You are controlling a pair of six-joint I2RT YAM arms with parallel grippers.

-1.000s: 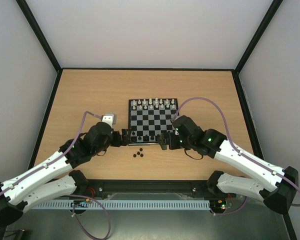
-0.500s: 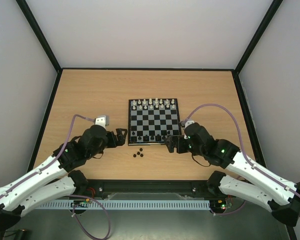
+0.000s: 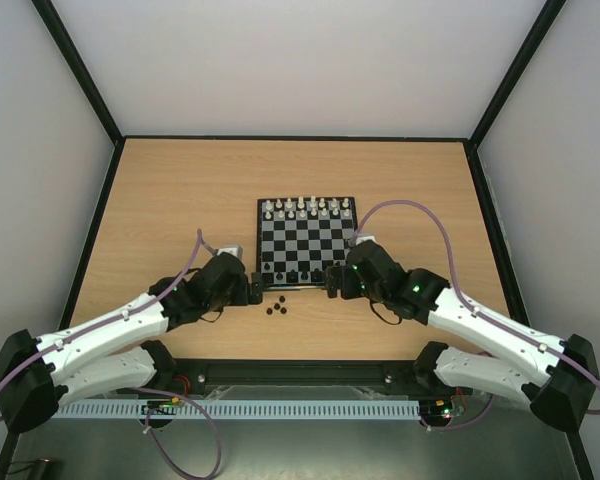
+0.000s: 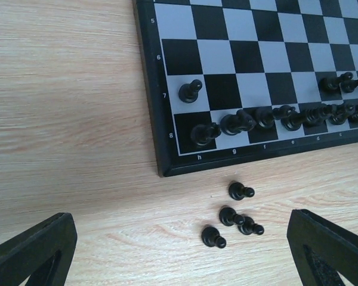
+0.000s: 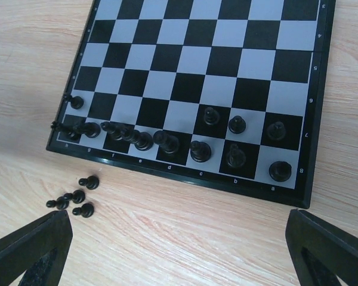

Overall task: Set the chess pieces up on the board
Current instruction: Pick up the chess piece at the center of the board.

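The board (image 3: 307,243) lies mid-table, also seen in the left wrist view (image 4: 218,56) and the right wrist view (image 5: 185,80). Black chess pieces fill its nearest row (image 3: 302,275) (image 5: 142,140). Several black pawns stand on the second row (image 5: 236,124) (image 4: 190,90). Several loose black pawns (image 3: 277,306) (image 4: 231,216) (image 5: 77,196) lie on the wood just in front of the board. My left gripper (image 3: 261,291) (image 4: 185,262) hovers open to the left of them, holding nothing. My right gripper (image 3: 332,284) (image 5: 179,256) is open and holds nothing, at the board's near right edge.
White pieces (image 3: 307,208) fill the board's two far rows. A black frame (image 3: 100,215) borders the wooden table, with white walls behind it. Purple cables (image 3: 420,215) loop over both arms.
The left arm came down near the board's near left corner. The right gripper drew back to the right, then returned to the board's near edge.
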